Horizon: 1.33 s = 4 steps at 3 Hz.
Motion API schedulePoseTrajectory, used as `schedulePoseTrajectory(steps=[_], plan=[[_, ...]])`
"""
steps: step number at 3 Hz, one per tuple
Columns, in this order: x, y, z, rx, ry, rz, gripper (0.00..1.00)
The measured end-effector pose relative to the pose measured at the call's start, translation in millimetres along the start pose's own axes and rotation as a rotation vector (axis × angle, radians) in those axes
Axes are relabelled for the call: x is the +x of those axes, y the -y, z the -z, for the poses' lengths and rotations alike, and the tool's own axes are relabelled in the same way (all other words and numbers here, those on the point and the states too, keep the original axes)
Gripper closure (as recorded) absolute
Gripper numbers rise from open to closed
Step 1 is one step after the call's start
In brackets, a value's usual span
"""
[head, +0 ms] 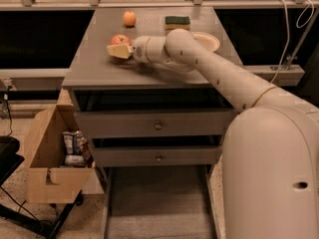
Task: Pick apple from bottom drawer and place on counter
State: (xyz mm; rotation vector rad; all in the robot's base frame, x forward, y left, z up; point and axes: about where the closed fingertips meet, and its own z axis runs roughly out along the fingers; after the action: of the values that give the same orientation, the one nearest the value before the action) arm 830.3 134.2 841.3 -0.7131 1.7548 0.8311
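Observation:
The red apple (120,39) with a yellowish patch sits on the grey counter (99,69), left of centre. My gripper (118,51) is on the counter right in front of the apple, pointing left, and it touches or nearly touches the apple's near side. The arm reaches in from the lower right. The bottom drawer (159,208) is pulled out at the bottom of the view and its floor shows nothing on it.
A small orange fruit (129,18), a green sponge (177,21) and a white plate (208,42) lie at the back of the counter. Two knobbed drawers (157,125) are closed. An open cardboard box (50,176) stands on the floor at the left.

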Motion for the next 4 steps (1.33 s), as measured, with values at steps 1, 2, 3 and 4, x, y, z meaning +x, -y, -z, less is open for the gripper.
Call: schedulePoseTrajectory(steps=[1,2,3,4], plan=[[-0.6,-0.1,0.1,0.000,0.000,0.000,0.36],[-0.6,-0.2,0.1,0.000,0.000,0.000,0.12],[-1.0,-2.9,0.6,-0.007,-0.003,0.008,0.00],[-4.9,-6.0,8.5,-0.018,-0.006,0.034,0.00]])
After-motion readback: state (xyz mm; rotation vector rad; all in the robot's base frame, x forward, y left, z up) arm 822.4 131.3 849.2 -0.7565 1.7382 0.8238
